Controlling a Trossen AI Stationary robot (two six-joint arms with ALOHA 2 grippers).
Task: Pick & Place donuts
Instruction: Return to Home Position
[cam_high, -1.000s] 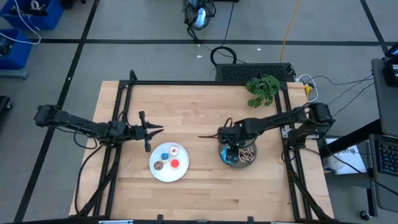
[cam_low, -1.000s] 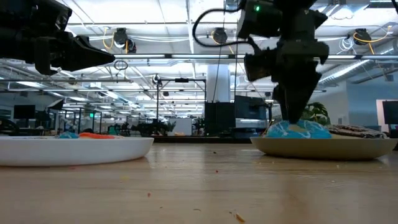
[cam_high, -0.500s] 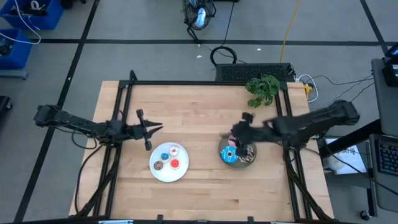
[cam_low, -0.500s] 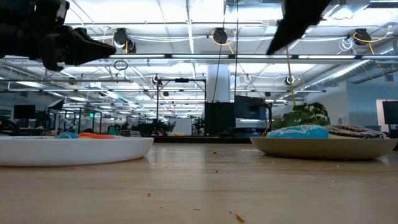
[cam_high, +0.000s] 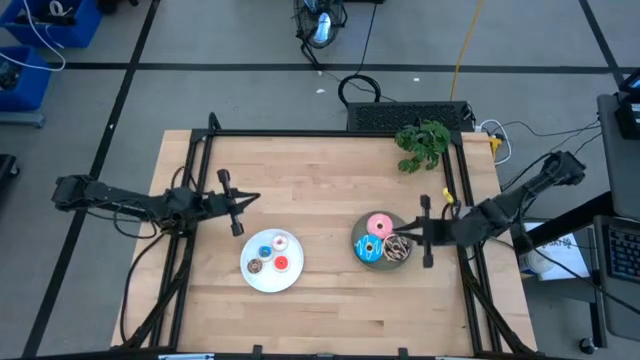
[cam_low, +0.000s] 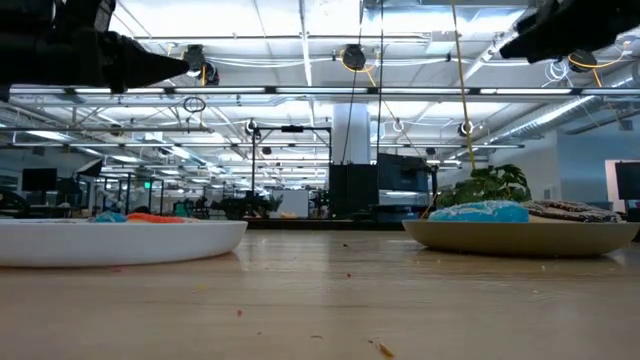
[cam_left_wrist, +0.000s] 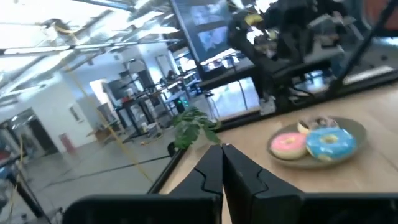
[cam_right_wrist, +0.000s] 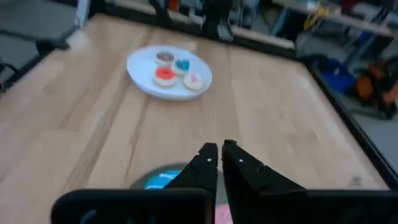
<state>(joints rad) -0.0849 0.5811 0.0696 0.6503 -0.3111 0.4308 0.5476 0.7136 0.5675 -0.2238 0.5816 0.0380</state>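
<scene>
From above, my left gripper (cam_high: 255, 200) hovers near the white plate (cam_high: 270, 286) holding four tiny donuts (cam_high: 272, 255). My right gripper (cam_high: 400, 238) hangs over the edge of the grey plate (cam_high: 354, 240), which holds three large donuts (cam_high: 378, 224). Low down, the blue donut (cam_low: 478, 211) lies on that plate. In each wrist view, my fingers are pressed together, empty.

Low view — lg pink donut (cam_high: 378, 224) hidden behind lg blue donut (cam_low: 478, 211); tiny donuts (cam_low: 150, 216) barely clear white plate (cam_low: 120, 240) rim.
</scene>
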